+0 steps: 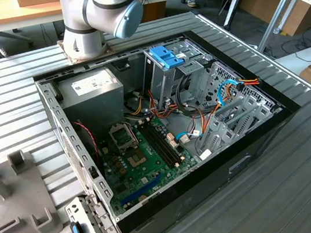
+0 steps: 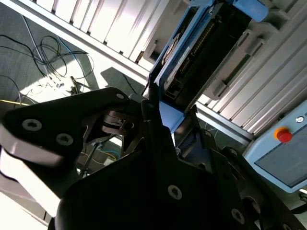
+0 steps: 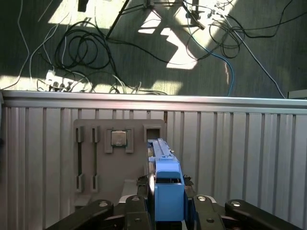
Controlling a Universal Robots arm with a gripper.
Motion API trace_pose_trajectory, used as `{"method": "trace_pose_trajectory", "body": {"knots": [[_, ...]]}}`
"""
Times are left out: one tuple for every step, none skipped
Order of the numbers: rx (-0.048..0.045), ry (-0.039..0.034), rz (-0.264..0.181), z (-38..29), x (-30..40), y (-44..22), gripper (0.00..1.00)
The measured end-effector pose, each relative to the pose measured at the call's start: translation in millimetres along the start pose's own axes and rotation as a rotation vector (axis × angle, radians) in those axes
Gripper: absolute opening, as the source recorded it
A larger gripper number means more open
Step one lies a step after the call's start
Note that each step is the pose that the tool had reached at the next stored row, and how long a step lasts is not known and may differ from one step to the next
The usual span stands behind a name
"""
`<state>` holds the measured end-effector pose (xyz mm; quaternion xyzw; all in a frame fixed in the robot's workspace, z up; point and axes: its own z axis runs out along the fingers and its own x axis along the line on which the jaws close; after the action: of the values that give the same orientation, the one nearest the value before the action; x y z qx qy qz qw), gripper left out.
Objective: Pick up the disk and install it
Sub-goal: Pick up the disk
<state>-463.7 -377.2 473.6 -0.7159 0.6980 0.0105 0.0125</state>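
Disk (image 3: 168, 184) stands on edge between the black fingers of the gripper (image 3: 167, 203), which seem clamped on its light-blue carrier, over the grey fixture plate (image 3: 120, 165); whether it has cleared the plate I cannot tell. The wrist looks down past the ribbed table (image 3: 240, 158). The exterior view shows the arm's base (image 1: 88, 21) behind the open computer case (image 1: 223, 176).

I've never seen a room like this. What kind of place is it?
Probably a robot lab or workshop: a robot arm stands by an opened computer on a ribbed table, its pincer grips a disk, and cables lie on the floor.
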Motion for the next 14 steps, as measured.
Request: {"method": "trace_pose_trajectory", "body": {"knots": [[0.0, 0.0, 0.0, -4.6, -0.2, 0.0, 0.37], [-0.0001, 0.0, 0.0, -8.0, -0.3, -0.1, 0.37], [0.0001, -0.0001, 0.0, -12.9, -0.5, -0.1, 0.37], [0.0001, -0.0001, 0.0, -17.1, -0.6, -0.1, 0.37], [0.0002, -0.0001, 0.0, -20.6, -0.7, -0.1, 0.37], [0.0005, -0.0003, 0.0, -24.5, -0.8, -0.1, 0.37], [0.0005, -0.0002, 0.0, -26.8, -0.9, -0.1, 0.37], [0.0006, -0.0003, 0.0, -31.1, -1.1, -0.1, 0.37], [0.0008, -0.0003, 0.0, -34.6, -1.2, -0.1, 0.37], [0.0009, -0.0003, 0.0, -37.1, -1.2, -0.1, 0.37], [0.0009, -0.0002, 0.0, -39.5, -1.3, -0.1, 0.37], [0.0011, -0.0003, 0.0, -46.0, -1.6, -0.2, 0.37], [0.0011, -0.0003, 0.0, -51.0, -1.7, -0.2, 0.37], [0.001, -0.0001, 0.0, -53.1, -1.8, -0.2, 0.37]]}}
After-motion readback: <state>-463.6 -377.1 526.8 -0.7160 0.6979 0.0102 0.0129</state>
